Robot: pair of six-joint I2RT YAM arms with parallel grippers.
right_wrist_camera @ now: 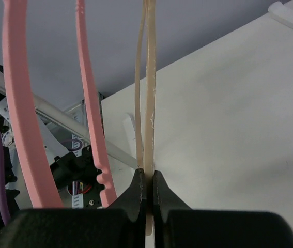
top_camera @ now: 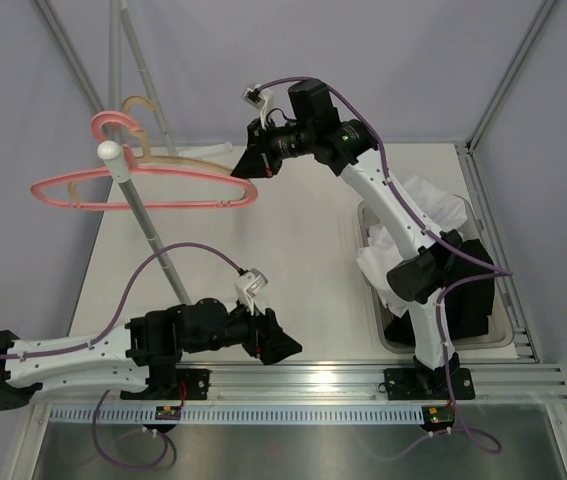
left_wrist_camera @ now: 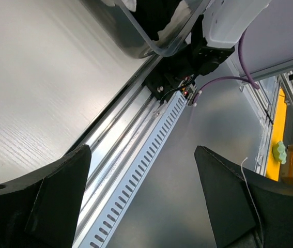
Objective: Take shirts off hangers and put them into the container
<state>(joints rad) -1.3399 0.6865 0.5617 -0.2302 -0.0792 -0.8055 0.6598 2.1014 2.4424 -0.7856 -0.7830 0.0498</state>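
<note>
Near edge, 6 o'clock: we note the left tool (top_camera: pixel 288 345) spread wide, holding nothing. At 4 o'clock the container (top_camera: pixel 395 345) holds the black shirt (top_camera: pixel 473 300) and the white shirt (top_camera: pixel 433 205). Far, 11 o'clock: the right tool (top_camera: pixel 243 160) is clenched on the tan hanger (top_camera: pixel 188 160), beside the pink hanger (top_camera: pixel 163 200).

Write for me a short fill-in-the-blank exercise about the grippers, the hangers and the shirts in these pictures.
1. The right gripper is ___ on the tan hanger.
2. The left gripper is ___ and holds nothing.
3. The white shirt and the black shirt lie ___ the container.
4. The pink hanger carries ___ shirt.

Missing words: shut; open; in; no.
</note>
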